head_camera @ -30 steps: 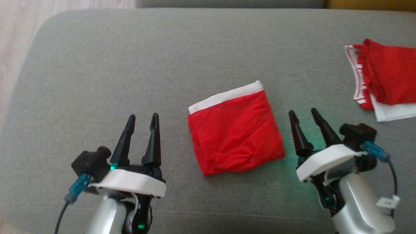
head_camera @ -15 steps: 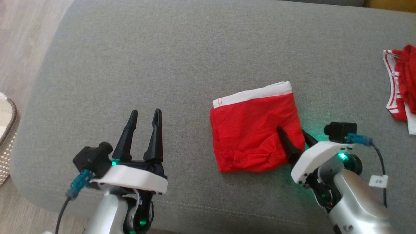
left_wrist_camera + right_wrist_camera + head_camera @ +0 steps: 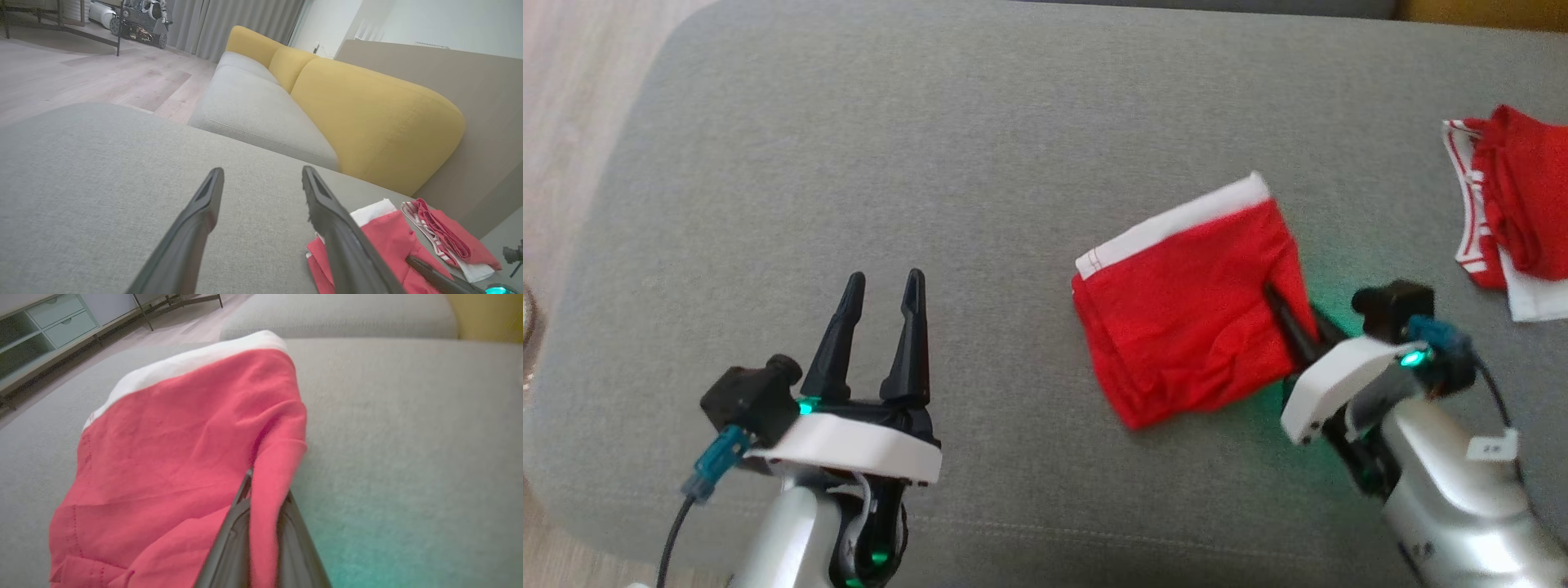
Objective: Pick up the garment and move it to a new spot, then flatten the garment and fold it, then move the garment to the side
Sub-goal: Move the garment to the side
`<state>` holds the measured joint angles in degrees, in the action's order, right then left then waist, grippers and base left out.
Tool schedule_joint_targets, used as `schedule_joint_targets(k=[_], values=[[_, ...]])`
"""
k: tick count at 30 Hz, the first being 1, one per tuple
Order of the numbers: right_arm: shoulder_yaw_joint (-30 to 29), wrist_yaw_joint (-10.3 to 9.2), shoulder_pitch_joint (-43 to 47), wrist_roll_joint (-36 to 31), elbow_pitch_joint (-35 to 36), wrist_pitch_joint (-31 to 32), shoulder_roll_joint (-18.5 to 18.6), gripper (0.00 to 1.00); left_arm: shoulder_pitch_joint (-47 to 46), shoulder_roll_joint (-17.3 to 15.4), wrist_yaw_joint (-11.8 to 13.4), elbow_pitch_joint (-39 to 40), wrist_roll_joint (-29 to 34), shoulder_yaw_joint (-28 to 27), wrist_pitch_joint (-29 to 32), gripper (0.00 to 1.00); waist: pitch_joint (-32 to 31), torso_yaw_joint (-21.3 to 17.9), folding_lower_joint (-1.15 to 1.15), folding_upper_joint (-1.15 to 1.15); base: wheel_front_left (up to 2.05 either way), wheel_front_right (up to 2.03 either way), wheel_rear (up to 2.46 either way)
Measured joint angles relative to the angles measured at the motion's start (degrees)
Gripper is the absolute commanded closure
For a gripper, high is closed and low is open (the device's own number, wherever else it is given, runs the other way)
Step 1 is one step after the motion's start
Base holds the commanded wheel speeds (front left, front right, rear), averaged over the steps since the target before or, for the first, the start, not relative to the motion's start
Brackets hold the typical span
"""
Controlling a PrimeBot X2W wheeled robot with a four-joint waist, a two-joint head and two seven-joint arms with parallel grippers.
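Red shorts (image 3: pixel 1184 318), clamped by the right pincer (image 3: pixel 1292 312), should go slowly, kept folded, to the right edge of the grey cushion (image 3: pixel 931 122); the left pincer (image 3: pixel 882 282) is apart.

We find one fingertip of right tool (image 3: pixel 1294 314) hidden under fold of red cloth garment with white band (image 3: pixel 1184 327). Crumpled red-and-white cloth pile (image 3: pixel 1519 220) cut by head view's right edge; we cannot tell its kind.

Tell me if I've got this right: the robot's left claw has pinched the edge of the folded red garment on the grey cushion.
Wrong side: the right gripper, not the left gripper, has pinched the edge of the folded red garment on the grey cushion. The right wrist view shows it.
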<state>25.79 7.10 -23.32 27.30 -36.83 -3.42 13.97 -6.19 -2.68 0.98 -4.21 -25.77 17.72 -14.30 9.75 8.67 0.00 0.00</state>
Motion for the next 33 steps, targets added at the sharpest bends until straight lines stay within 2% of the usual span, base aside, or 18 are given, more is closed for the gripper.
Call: schedule_joint_targets(k=[8,12,14,20,27,33], values=[[0.34,0.01,-6.15,-7.21,0.96,-3.28,4.98,1.0,-0.5,0.0,-0.52,0.87,1.1,0.13,-0.01,0.0,1.28,-4.38,0.0,0.0,0.0,0.0,0.0],[0.3,0.01,-9.43,-8.24,1.94,-2.77,8.6,1.0,-3.11,0.01,-1.04,1.11,1.8,0.23,-0.01,0.0,2.5,-7.1,0.0,0.0,0.0,0.0,0.0],[0.44,0.01,-12.33,-8.24,2.87,-1.34,11.65,1.0,-5.34,0.01,-1.59,1.25,2.1,0.58,-0.19,0.0,3.68,-9.15,0.0,0.0,0.0,0.0,0.0],[0.05,0.01,-18.91,-6.99,2.8,0.51,16.73,1.0,-9.86,0.14,-3.28,0.08,4.67,0.8,-0.41,0.0,7.48,-12.86,0.01,0.0,0.0,0.0,0.0],[-2.88,0.01,-24.88,-5.63,-1.78,2.98,18.56,1.0,-16.0,0.24,-4.2,-0.78,5.98,1.1,-0.41,0.0,12.74,-15.95,0.01,0.0,0.0,0.0,0.0],[-6.16,0.01,-28.7,-6.77,-8.67,4.24,18.69,1.0,-16.81,0.24,-4.54,-1.57,6.57,1.13,-0.41,0.0,16.16,-17.26,0.01,0.0,0.0,0.0,0.0]])
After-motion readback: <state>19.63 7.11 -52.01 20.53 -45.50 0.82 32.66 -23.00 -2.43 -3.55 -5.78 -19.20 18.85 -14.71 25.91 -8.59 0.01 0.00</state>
